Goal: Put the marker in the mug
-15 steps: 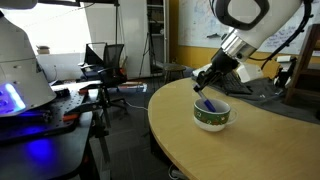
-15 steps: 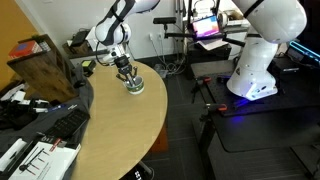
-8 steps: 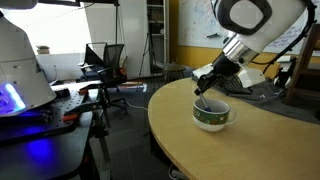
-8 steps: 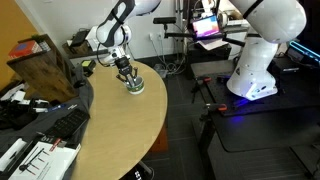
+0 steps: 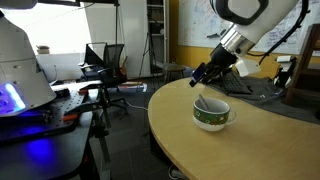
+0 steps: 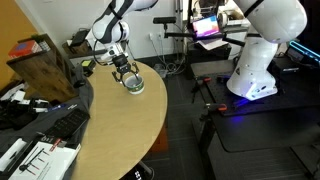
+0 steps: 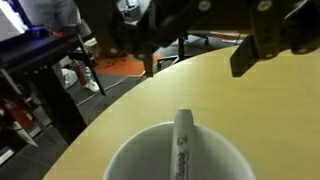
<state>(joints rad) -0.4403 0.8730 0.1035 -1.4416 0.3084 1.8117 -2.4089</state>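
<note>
Wrist view: marker (image 7: 183, 140) lies inside the mug (image 7: 128, 158), lower end down in the white bowl, upper end leaning on the rim at about 12 o'clock and poking a little above it. In an exterior view it reads as a thin stick (image 5: 203, 102) slanting toward 11 o'clock out of the mug (image 5: 211, 116). Placement looks done.

Risks, as judged: the marker only rests on the rim, so a sideways sweep with a finger low could catch the raised end and flick it out. A knock on the mug could slide it across the tan table (image 5: 255, 150). A straight lift away looks safest.

Gripper (image 7: 195, 55) hangs over the mug, clear of it, jaws spread wide with nothing between them. In both exterior views it sits at about 11 o'clock above the mug (image 6: 134, 86). The arm (image 5: 245, 20) descends from 1 o'clock, wrist tilted so the gripper (image 5: 203, 76) points down at a slant.
</note>
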